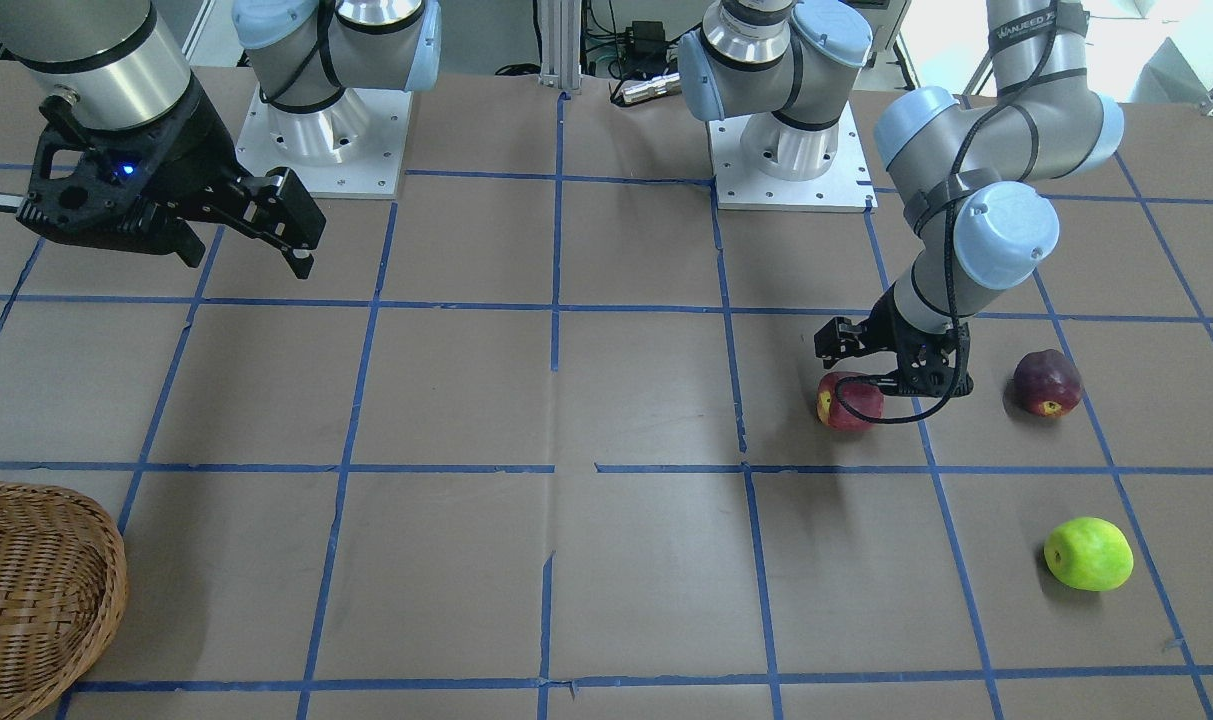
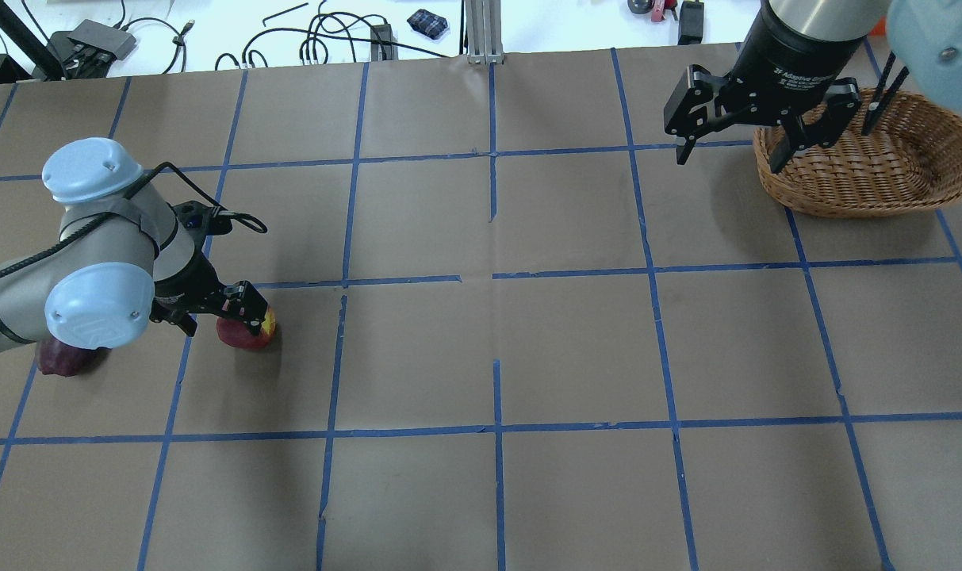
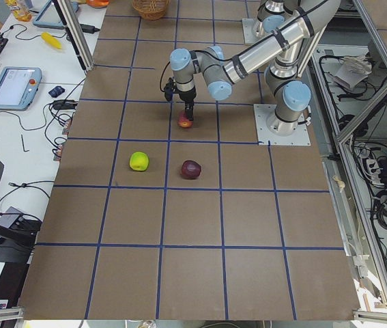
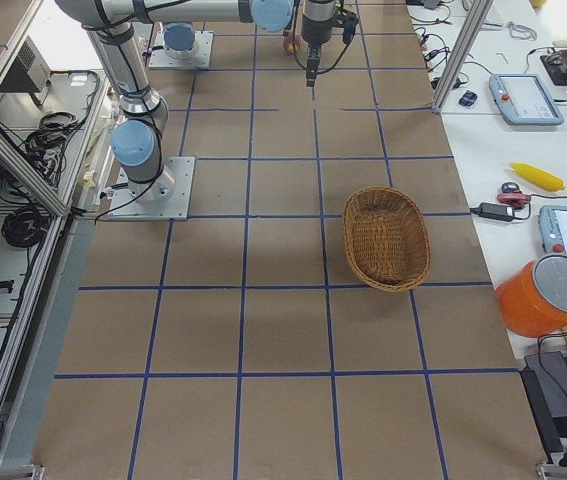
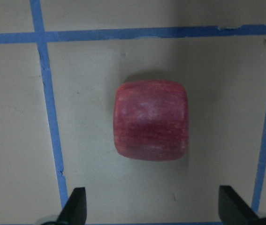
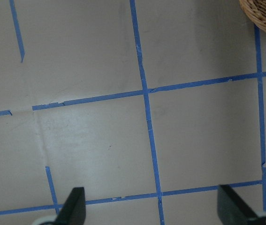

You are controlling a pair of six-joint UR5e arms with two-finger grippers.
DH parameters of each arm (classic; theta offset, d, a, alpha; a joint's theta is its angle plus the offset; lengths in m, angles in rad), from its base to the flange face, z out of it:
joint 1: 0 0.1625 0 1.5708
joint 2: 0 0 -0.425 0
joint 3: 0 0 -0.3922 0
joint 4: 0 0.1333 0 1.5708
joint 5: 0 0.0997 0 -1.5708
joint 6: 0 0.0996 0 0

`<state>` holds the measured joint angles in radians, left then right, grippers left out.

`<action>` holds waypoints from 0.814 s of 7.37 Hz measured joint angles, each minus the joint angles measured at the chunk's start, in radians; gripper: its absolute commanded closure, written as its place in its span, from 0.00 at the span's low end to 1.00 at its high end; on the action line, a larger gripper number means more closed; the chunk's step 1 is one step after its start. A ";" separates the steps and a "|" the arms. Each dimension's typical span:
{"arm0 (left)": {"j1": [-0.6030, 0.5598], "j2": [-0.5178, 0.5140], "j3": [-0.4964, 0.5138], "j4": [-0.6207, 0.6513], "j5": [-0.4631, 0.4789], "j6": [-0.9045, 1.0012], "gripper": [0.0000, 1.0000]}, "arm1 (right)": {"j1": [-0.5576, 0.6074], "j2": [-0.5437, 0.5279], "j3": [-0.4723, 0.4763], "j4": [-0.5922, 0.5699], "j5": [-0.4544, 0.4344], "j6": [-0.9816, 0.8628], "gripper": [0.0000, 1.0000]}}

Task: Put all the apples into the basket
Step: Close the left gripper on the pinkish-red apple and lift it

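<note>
Apples lie all on the left arm's side of the table (image 1: 606,400). Nearest the front-facing camera, the green apple (image 1: 1088,553) sits alone with bare paper all round it. At the opposite near corner the basket (image 1: 26,580) stands close to the operators' edge. A wide bare stretch of taped grid separates them. Farther back, the red apple (image 1: 850,402) and the maroon apple (image 1: 1047,383) rest apart. The left gripper (image 5: 152,208) hangs over the red one, fingers spread wide. Farthest, the right gripper (image 2: 730,159) hovers high over bare table, well behind the basket, jaws apart. Three apples, one basket, two grippers.
</note>
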<state>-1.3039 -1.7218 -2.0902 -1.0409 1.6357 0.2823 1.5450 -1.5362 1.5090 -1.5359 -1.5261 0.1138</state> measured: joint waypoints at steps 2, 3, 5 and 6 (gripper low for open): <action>0.001 -0.041 -0.019 0.077 -0.002 0.000 0.26 | 0.001 0.003 0.000 0.000 -0.001 0.005 0.00; 0.001 -0.057 -0.019 0.094 -0.004 0.000 0.53 | 0.001 0.003 0.000 0.001 -0.001 0.006 0.00; 0.001 -0.072 -0.013 0.101 -0.003 -0.009 0.69 | 0.001 0.004 0.000 0.003 -0.001 0.008 0.00; -0.002 -0.069 -0.011 0.101 -0.004 -0.014 0.70 | 0.001 0.004 0.001 0.005 -0.002 0.009 0.00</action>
<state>-1.3059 -1.7904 -2.1010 -0.9396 1.6319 0.2680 1.5463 -1.5325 1.5099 -1.5308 -1.5285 0.1225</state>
